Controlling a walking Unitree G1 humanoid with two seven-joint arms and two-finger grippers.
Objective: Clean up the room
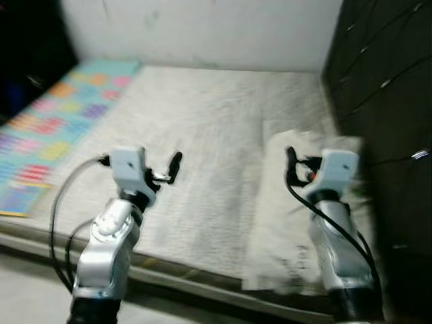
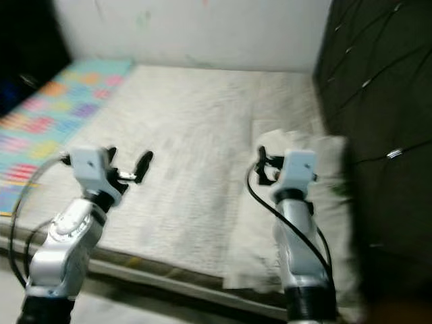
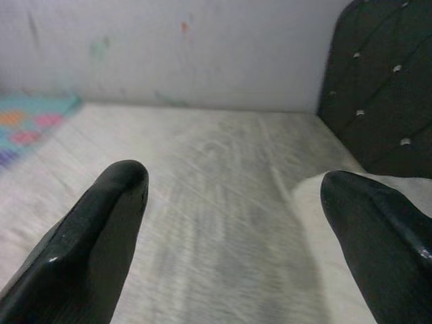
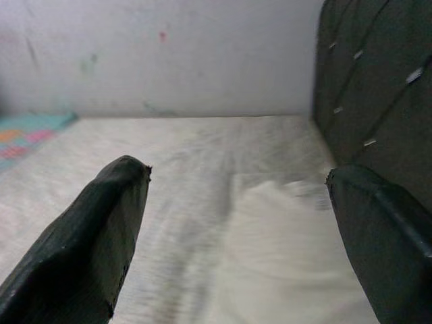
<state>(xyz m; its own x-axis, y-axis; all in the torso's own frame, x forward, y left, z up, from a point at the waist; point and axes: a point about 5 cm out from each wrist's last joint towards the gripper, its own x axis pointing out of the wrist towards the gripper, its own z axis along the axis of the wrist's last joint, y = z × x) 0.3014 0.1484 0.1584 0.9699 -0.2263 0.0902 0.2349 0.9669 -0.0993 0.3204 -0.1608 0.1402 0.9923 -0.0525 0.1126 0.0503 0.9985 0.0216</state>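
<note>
The bed (image 1: 216, 135) wears a pale grey-white sheet with a faint woven streaking. Along its left side lies a play mat (image 1: 50, 128) in turquoise, set with small blocks of pink, orange, purple and yellow. The pillow (image 1: 297, 216) is off-white with some dim marks near its lower end. The headboard (image 1: 385, 88) is near-black and tufted with light studs. The wall (image 3: 202, 47) is whitish, with small green and red smudges.
</note>
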